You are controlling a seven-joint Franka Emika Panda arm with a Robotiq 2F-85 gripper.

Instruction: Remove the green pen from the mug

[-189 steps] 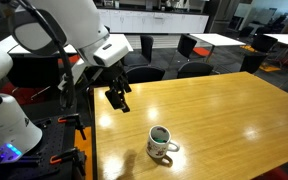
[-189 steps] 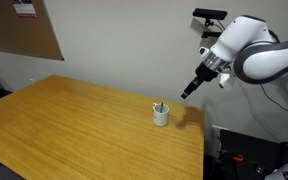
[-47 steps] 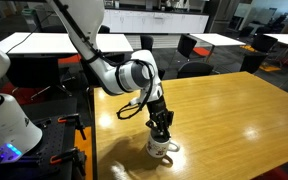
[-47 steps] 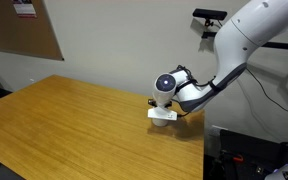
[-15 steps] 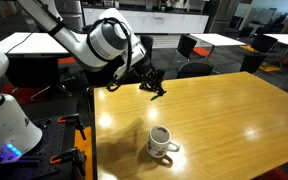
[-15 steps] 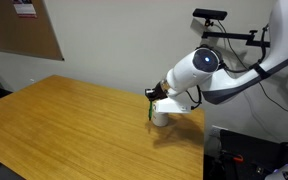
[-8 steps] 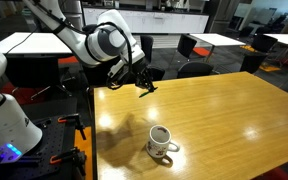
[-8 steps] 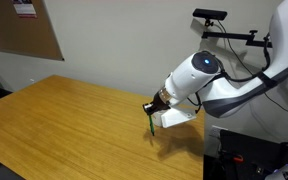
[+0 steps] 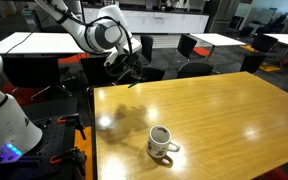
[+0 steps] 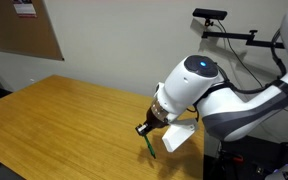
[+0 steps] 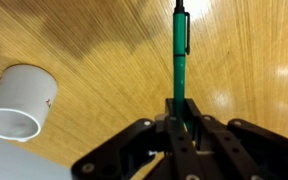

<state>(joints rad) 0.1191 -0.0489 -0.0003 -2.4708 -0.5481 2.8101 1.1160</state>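
Gripper [image 11: 179, 108], jaws pinching the green pen [image 11: 180, 50] by one end. I hold it above the table [image 9: 224, 110], well apart from the upright mug [image 9: 161, 143], so its tip cannot catch the rim; extraction looks complete.
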